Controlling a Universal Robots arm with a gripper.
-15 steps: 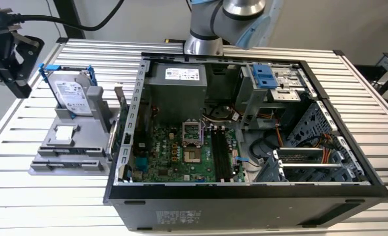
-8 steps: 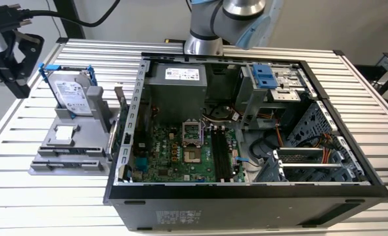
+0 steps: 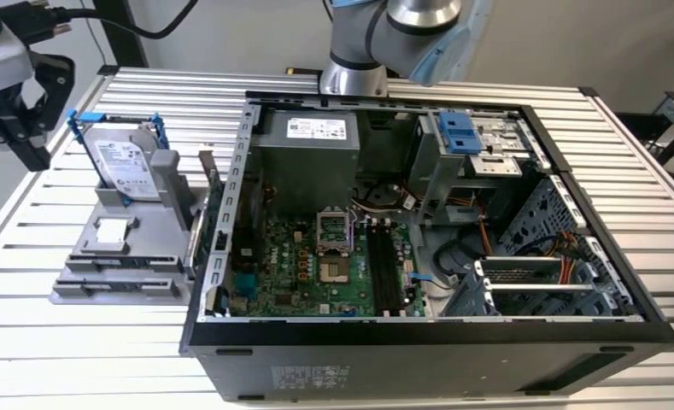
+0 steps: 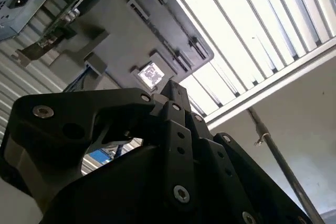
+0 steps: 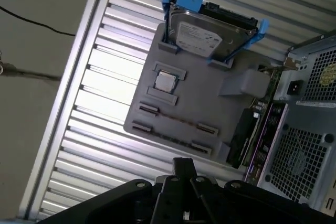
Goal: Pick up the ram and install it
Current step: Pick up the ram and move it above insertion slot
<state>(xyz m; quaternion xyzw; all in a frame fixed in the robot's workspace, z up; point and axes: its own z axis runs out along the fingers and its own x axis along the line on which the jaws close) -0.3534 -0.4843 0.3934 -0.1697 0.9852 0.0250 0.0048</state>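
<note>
The ram (image 3: 126, 261) is a thin dark stick standing on edge in a slot pair on the grey holder (image 3: 143, 231), on the exterior view's left beside the open computer case. In the first wrist view the ram (image 5: 173, 120) shows as a thin line across the holder (image 5: 199, 93). My gripper (image 3: 23, 145) hangs above the table's far left corner, well apart from the holder and holding nothing that I can see. Its black linkage (image 5: 184, 167) (image 4: 176, 90) shows in both wrist views. The black memory slots (image 3: 384, 269) lie on the green motherboard (image 3: 302, 273) inside the case.
A hard drive (image 3: 122, 166) (image 5: 202, 35) in a blue bracket stands at the holder's back. A square chip (image 3: 111, 229) (image 5: 166, 81) lies on the holder. An expansion card (image 5: 247, 135) stands between holder and case wall (image 3: 240, 205). The arm's base (image 3: 354, 73) rises behind the case.
</note>
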